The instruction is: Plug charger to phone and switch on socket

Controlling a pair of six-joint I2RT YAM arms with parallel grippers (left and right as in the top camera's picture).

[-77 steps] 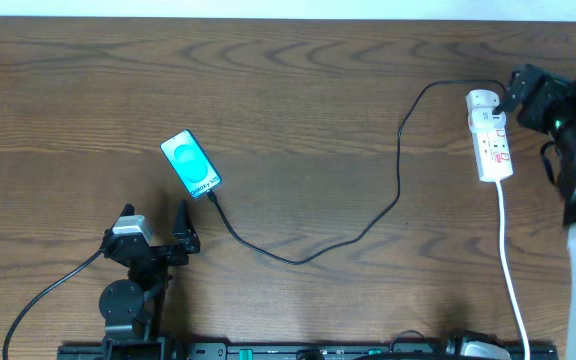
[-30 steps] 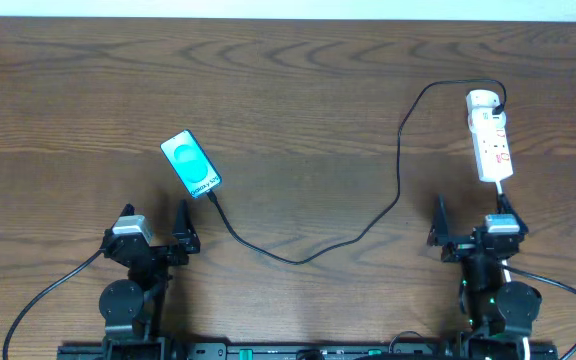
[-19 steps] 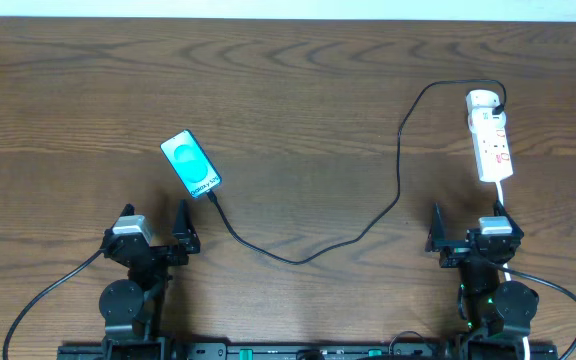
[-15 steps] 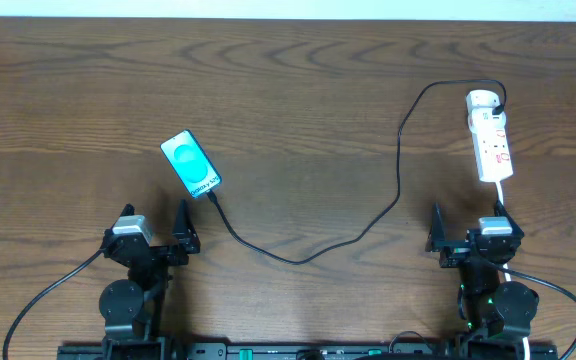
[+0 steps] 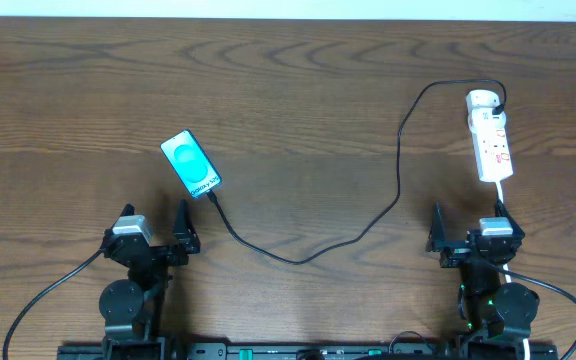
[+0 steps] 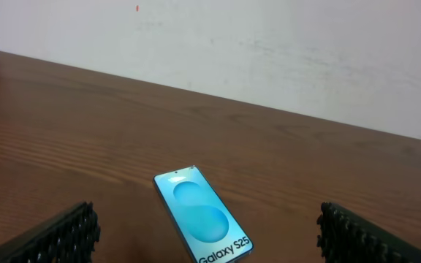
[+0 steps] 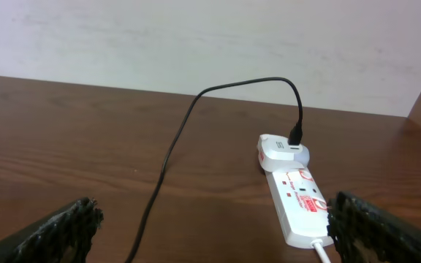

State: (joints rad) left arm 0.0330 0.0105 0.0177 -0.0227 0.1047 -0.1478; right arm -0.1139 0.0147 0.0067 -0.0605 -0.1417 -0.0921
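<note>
While the left end effector (image 5: 155, 224) and right end effector (image 5: 466, 228) hung released at the near edge of the bench (image 5: 288, 80), the Galaxy S25 phone (image 5: 191, 165) lay left of centre and the power strip (image 5: 491, 140) by the right edge. An arm snagging the slack charger cable (image 5: 398, 160) could tug its tip loose.

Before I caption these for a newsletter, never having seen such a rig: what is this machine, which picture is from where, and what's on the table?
Two small robot arms sit at a wooden table. One picture looks straight down from above. The other two come from a camera on each wrist, so the dark ridged shapes at their corners are that arm's own fingers. The left gripper faces a Galaxy S25 phone; the right gripper faces a white power strip. A black charger cable runs between them. Both grippers are open and hold nothing.
</note>
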